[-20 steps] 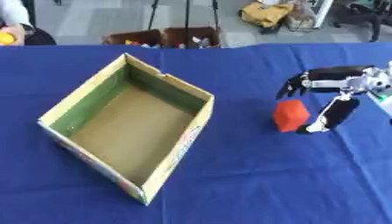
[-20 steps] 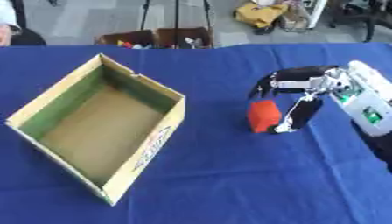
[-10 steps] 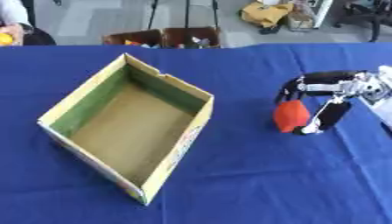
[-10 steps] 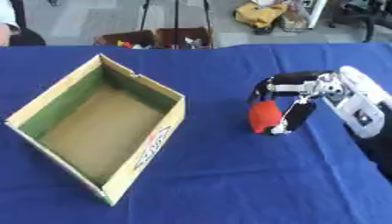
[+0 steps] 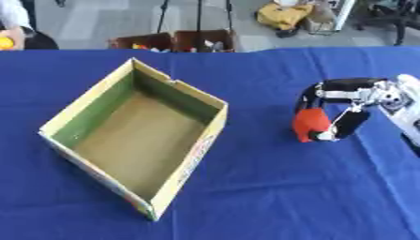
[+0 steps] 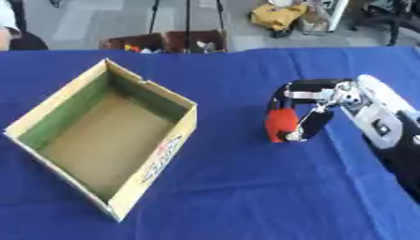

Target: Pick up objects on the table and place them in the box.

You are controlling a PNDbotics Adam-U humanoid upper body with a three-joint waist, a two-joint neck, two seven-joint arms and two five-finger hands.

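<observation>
A small red-orange block (image 5: 310, 124) stands on the blue table (image 5: 262, 187) at the right. My right hand (image 6: 316, 105) reaches in from the right edge, its fingers and thumb curled round the block, which still looks to rest on the cloth. An open cardboard box (image 5: 135, 133) with a green inner wall sits at the left of the table, and nothing shows inside it. My left hand is in no view.
Beyond the table's far edge stand brown crates (image 5: 176, 41) holding small items, tripod legs and a yellow bundle (image 5: 287, 16) on the floor. A person's sleeve shows at the top left corner.
My right hand's fingers have closed in around the red-orange block. The block has stayed in about the same place.
</observation>
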